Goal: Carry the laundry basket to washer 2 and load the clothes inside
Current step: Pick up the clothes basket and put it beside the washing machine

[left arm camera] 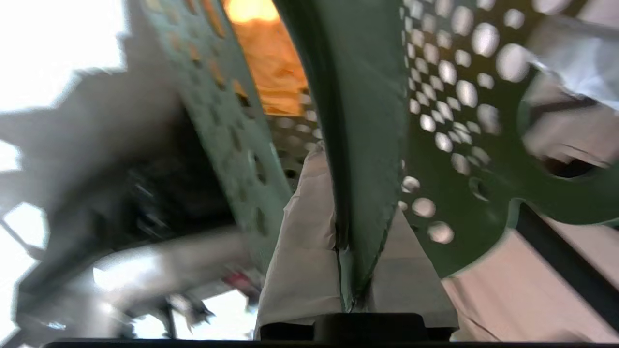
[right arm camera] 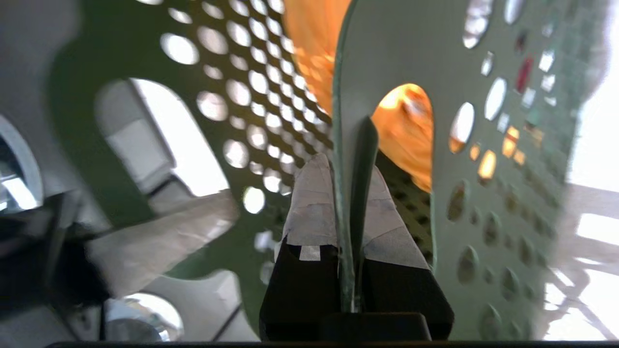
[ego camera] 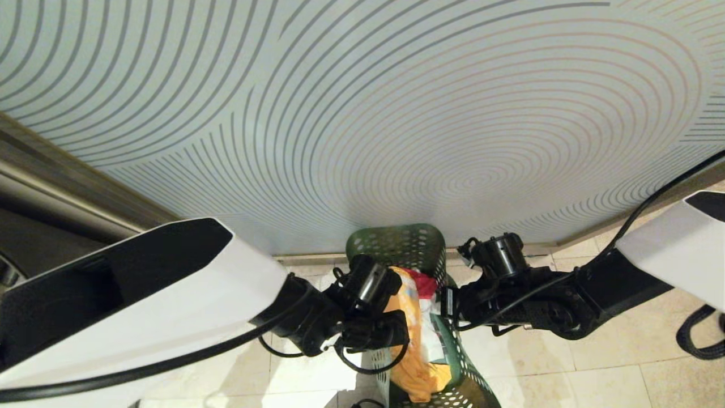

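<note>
Green basket: the laundry basket point(ego camera: 419, 249) stands on pale floor tiles point(ego camera: 595, 362) between both arms (against a striped wall point(ego camera: 362, 113)).
Left gripper point(left arm camera: 355, 270): clamped on its rim.
Right gripper point(right arm camera: 350, 241): pinching the opposite rim.
Clothes point(ego camera: 410, 340): inside, yellow-orange uppermost.

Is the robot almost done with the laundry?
Not yet. Done: both grippers, left and right, have their fingers pinched on the laundry basket walls. In hand: lifting it, the clothes inside. Left: carrying it to the washer and loading.
</note>
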`<state>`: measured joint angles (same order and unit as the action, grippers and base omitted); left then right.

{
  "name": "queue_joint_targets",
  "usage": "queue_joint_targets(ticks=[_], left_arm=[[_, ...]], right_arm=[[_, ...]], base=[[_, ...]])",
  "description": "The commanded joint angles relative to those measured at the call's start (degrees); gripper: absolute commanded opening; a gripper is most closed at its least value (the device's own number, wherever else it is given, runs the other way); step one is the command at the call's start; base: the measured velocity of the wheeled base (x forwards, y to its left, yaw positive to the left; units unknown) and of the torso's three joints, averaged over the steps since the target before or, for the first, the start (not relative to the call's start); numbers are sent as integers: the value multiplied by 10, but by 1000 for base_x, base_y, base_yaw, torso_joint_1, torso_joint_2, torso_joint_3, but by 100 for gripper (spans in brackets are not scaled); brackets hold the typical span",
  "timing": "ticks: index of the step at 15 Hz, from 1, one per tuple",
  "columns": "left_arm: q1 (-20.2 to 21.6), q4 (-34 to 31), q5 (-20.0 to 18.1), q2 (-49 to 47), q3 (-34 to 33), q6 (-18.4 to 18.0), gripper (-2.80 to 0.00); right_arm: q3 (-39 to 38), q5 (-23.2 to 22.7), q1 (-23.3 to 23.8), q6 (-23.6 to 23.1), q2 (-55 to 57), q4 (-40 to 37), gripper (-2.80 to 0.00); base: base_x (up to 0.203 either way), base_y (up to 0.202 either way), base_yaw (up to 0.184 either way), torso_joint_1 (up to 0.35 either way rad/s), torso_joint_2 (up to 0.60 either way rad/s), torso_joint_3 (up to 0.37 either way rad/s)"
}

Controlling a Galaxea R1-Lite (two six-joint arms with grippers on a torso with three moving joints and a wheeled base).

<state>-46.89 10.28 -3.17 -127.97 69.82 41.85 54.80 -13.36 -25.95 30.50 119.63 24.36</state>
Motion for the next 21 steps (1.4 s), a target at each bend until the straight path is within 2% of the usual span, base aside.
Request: queue_joint_targets(ticks=[1, 3, 5, 7, 9, 10, 12, 21], left_arm=[[0, 3, -15, 41, -13, 17, -280], [0, 6, -39, 54, -23, 53, -280], [-1, 9, -59, 73, -37, 75, -280], [0, 11, -80, 93, -53, 84, -280], [0, 12, -109, 118, -57, 126, -280], [0, 12, -138, 131, -60, 149, -280], [1, 13, -159, 148, -71, 153, -280], [1, 19, -155, 178, -99, 155, -280]], right_arm=[[-11, -6, -8, 8, -46, 3, -280], [-22, -42, -12, 44, -87, 3, -280], [-34, -98, -13, 87, -131, 3, -280], [-51, -110, -21, 95, -155, 3, -280], [-71, -111, -32, 95, -175, 3, -280], [-80, -110, -42, 93, -183, 3, -280], [-91, -109, -55, 92, -195, 3, -280], [-94, -105, -77, 97, -207, 0, -280]], base=[[0, 0, 0, 0, 0, 0], [0, 0, 0, 0, 0, 0], [0, 0, 0, 0, 0, 0], [0, 0, 0, 0, 0, 0], [0, 0, 0, 0, 0, 0], [0, 0, 0, 0, 0, 0], [0, 0, 0, 0, 0, 0], [0, 0, 0, 0, 0, 0]])
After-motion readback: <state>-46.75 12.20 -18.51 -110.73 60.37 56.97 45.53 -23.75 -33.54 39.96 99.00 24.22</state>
